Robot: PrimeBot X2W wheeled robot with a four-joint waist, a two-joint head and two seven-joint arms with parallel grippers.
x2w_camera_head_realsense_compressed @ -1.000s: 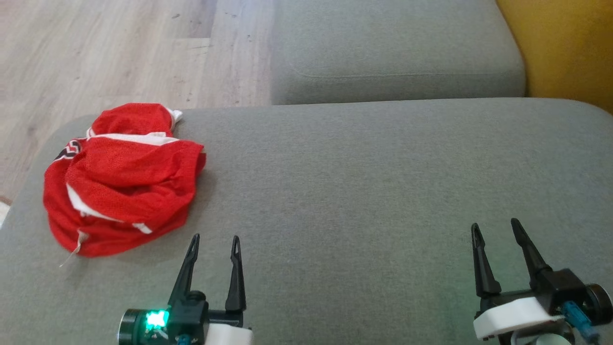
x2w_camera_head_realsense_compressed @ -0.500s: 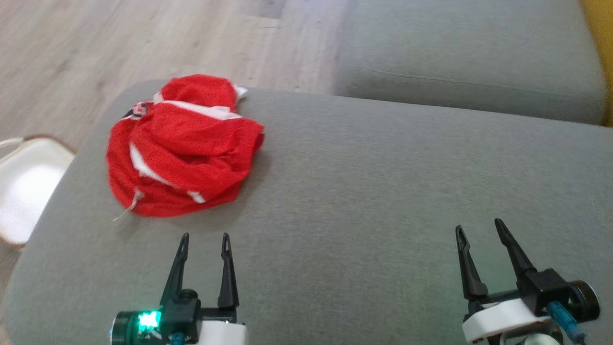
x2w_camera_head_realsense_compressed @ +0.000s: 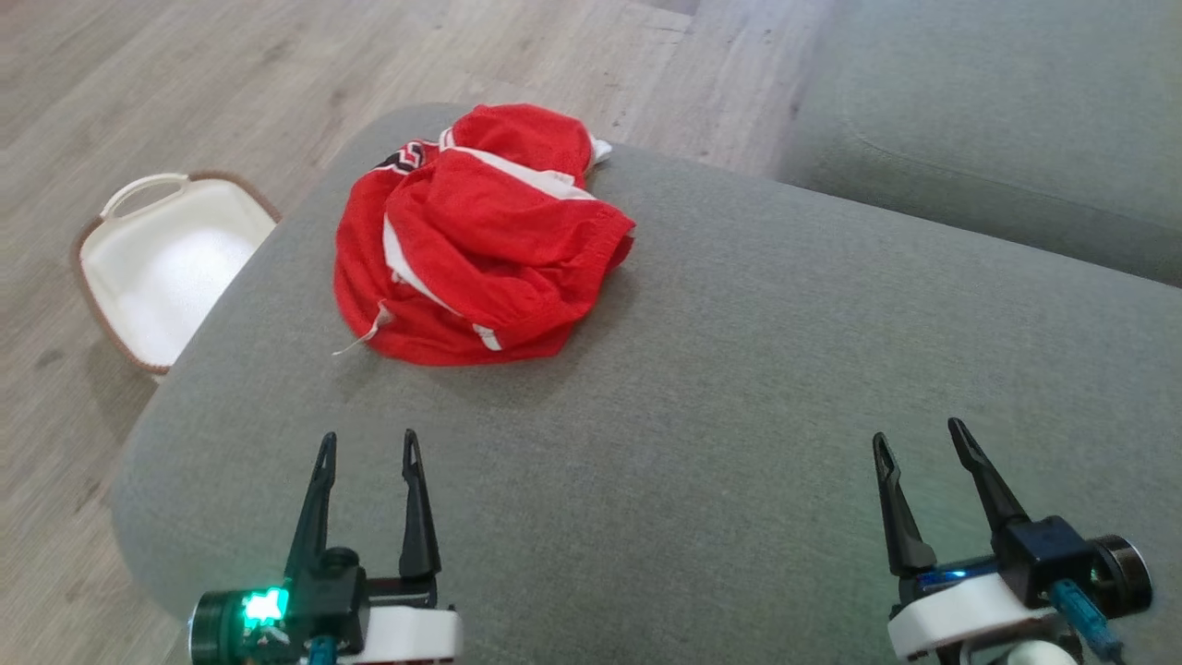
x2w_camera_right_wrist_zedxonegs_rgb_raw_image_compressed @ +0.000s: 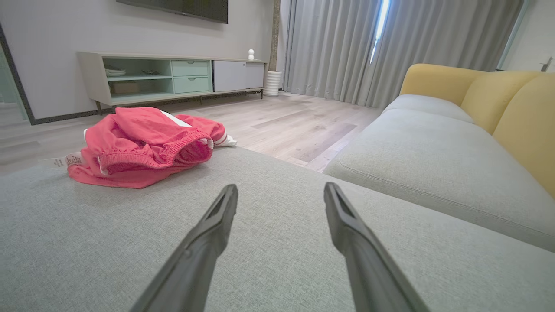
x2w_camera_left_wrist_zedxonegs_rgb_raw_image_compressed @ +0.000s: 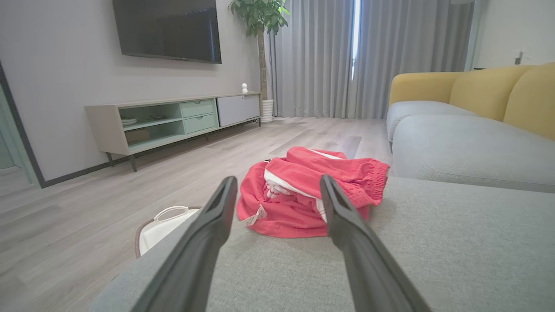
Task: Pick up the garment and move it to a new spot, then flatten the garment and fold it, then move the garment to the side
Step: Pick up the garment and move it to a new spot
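While the grey cushion [x2w_camera_head_realsense_compressed: 739, 416] spans the near scene, the garment [x2w_camera_head_realsense_compressed: 480, 240] sits crumpled at its far-left corner, with both grippers open.
Wood floor [x2w_camera_head_realsense_compressed: 185, 83] runs along the far left, and a grey sofa seat [x2w_camera_head_realsense_compressed: 997, 120] lies far right of the cushion. The garment is a bunched red mesh heap with white stripes, and a white label [x2w_camera_head_realsense_compressed: 377, 321] pokes out at its near-left edge. A white basket [x2w_camera_head_realsense_compressed: 100, 238] stands on the floor left of the cushion, apart from the garment. The left gripper [x2w_camera_head_realsense_compressed: 367, 443] hovers just near-side of the garment, fingers spread, nothing between them. The right gripper [x2w_camera_head_realsense_compressed: 916, 434] is at near right, well apart from the garment, fingers likewise spread and gripping nothing.
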